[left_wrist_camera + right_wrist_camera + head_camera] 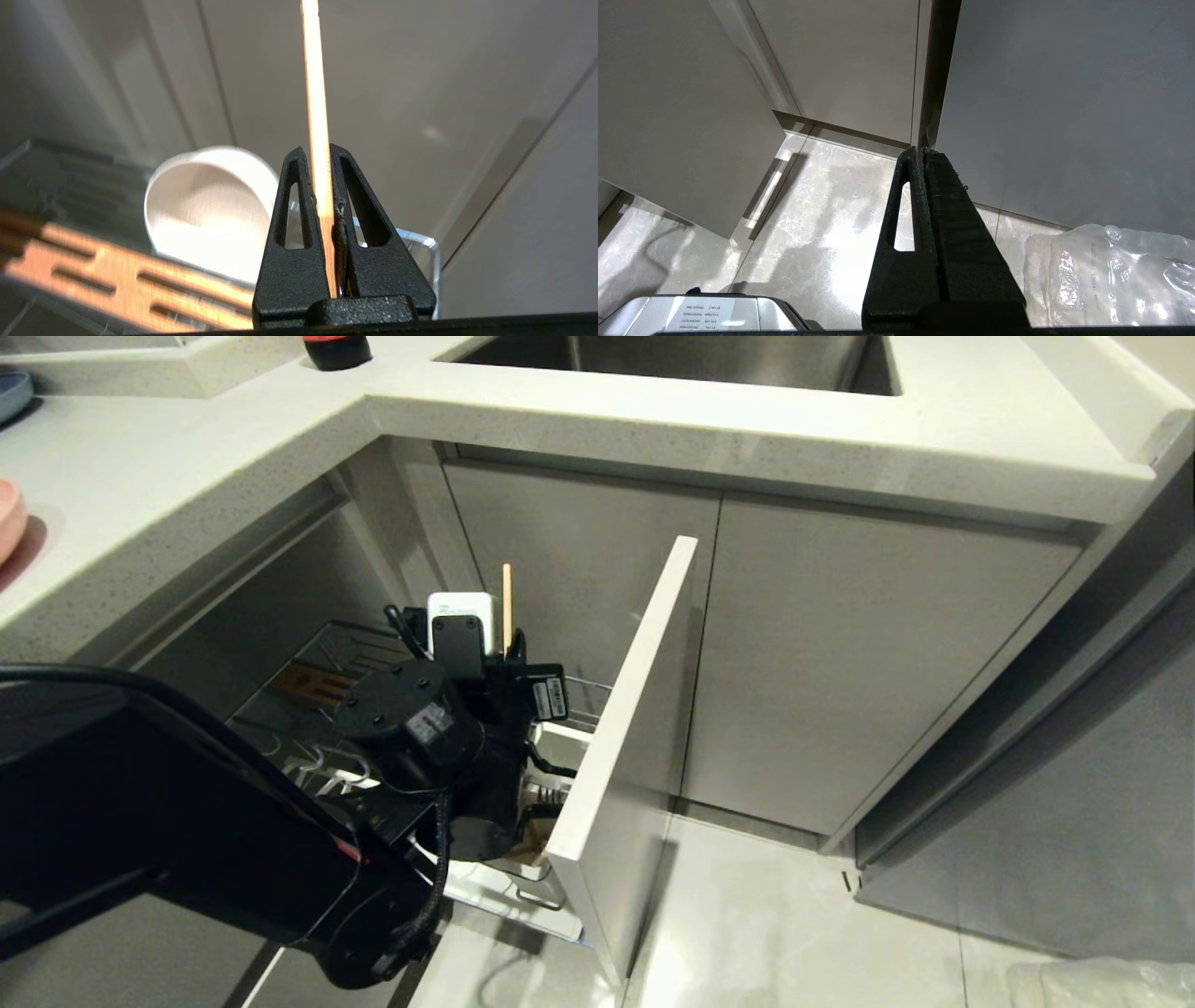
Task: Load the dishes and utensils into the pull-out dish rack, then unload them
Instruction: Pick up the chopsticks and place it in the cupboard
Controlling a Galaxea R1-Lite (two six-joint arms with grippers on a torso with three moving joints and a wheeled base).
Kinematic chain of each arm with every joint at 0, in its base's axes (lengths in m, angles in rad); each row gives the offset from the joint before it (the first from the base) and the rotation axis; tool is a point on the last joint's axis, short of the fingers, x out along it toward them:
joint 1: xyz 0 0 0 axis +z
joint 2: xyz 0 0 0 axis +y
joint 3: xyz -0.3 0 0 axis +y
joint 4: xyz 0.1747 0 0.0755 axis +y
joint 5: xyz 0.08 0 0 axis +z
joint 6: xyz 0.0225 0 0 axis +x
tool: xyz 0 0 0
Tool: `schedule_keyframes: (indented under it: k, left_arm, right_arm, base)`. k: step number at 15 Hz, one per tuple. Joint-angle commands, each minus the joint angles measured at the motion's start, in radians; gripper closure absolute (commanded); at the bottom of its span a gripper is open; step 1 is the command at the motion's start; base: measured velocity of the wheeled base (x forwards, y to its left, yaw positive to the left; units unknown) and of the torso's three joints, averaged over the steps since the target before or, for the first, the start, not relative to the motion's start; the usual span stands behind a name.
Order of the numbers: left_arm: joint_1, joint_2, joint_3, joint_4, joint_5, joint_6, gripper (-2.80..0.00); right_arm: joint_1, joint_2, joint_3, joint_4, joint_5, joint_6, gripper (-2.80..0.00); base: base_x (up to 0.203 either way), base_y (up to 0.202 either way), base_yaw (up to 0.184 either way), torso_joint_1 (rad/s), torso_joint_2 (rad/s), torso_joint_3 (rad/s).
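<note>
My left gripper (pixel 509 663) (pixel 317 151) is shut on a pale wooden chopstick (pixel 507 602) (pixel 314 93), which stands upright out of its jaws; I make out one stick only. It hangs over the pulled-out dish rack (pixel 583 695), just behind the pale front panel (pixel 635 709). The cream-white bowl (pixel 210 210) lies tilted in the rack beside the slotted wooden strip (pixel 117 280) (pixel 308 683). An edge of the salmon-pink plate (pixel 9 518) shows on the counter at far left. The spoon is hidden. My right gripper (pixel 920 150) is shut and empty, low over the floor.
The speckled countertop (pixel 653 420) overhangs the rack, with a steel sink (pixel 672 355) behind. Closed grey cabinet doors (pixel 868 653) stand to the right of the open panel. A clear plastic bag (pixel 1115 275) lies on the tiled floor (pixel 766 924).
</note>
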Motion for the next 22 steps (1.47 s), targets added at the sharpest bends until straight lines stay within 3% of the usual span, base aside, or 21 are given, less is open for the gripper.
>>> schedule_keyframes:
  k: [1,22]
  left_arm:
    - [0.003,0.031,-0.001,-0.008,0.011,-0.004,0.00]
    - [0.041,0.174,-0.024,-0.031,0.014,-0.013,0.00]
  right_arm:
    - [0.000,-0.001,0.000,0.000,0.000,-0.001,0.00]
    - [0.000,-0.001,0.000,0.000,0.000,-0.001,0.00]
  base:
    - [0.000,0.000,0.000,0.000,0.00,0.000]
    - [0.000,0.000,0.000,0.000,0.00,0.000]
